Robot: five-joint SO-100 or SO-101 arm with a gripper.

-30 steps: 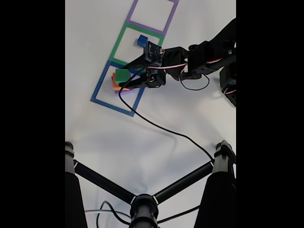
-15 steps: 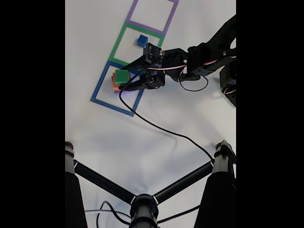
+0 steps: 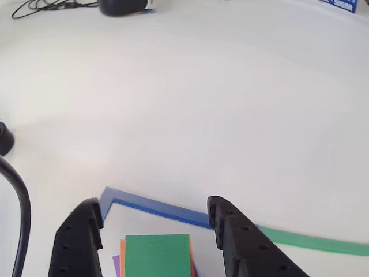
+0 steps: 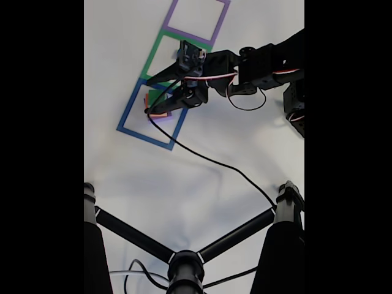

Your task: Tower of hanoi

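1. In the other view the gripper (image 3: 154,222) is spread wide, its fingers (image 3: 81,231) flanking the green block (image 3: 157,254), gripping nothing.
2. Green tops orange (image 4: 160,113) and purple (image 4: 164,117) inside the blue outline (image 4: 130,107).
3. The stack looks mostly built; only the blue block remains.

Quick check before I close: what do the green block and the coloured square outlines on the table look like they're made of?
Green block: looks like matte foam, its flat top faintly grainy with no shine; dense plastic can't be ruled out. Blue outline and green outline: thin flat strips lying flush on the white table, most likely adhesive tape. The gripper straddles the block, fingers apart.
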